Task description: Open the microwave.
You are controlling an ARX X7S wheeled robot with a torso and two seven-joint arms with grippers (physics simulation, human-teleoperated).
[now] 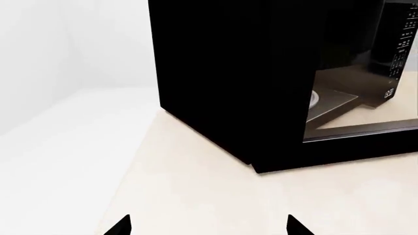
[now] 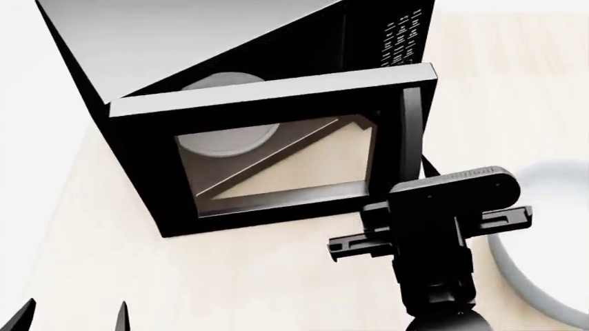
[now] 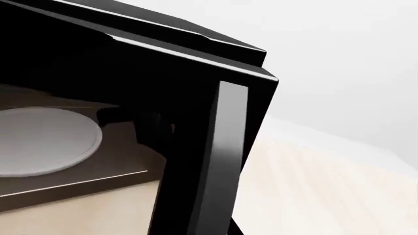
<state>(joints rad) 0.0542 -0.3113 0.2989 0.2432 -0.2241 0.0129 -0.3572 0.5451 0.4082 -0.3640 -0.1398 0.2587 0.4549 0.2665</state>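
Observation:
The microwave (image 2: 184, 41) is a black box with a grey top on the beige table. Its glass door (image 2: 276, 158) stands swung partly out from the body, with the keypad (image 2: 401, 38) showing behind its free edge. The white turntable (image 2: 225, 141) shows through the glass. My right gripper (image 2: 414, 189) is at the vertical black handle (image 3: 222, 161). The handle fills the gap between the jaws, and one fingertip (image 3: 234, 230) shows beside it. My left gripper (image 1: 209, 227) is open and empty, low over the table, off the microwave's left side (image 1: 222, 73).
The beige tabletop (image 2: 276, 276) stretches in front of the microwave. A white round rim (image 2: 543, 234), like a bowl or plate, lies at the right, next to my right arm. The table's left edge (image 1: 124, 166) runs beside my left gripper.

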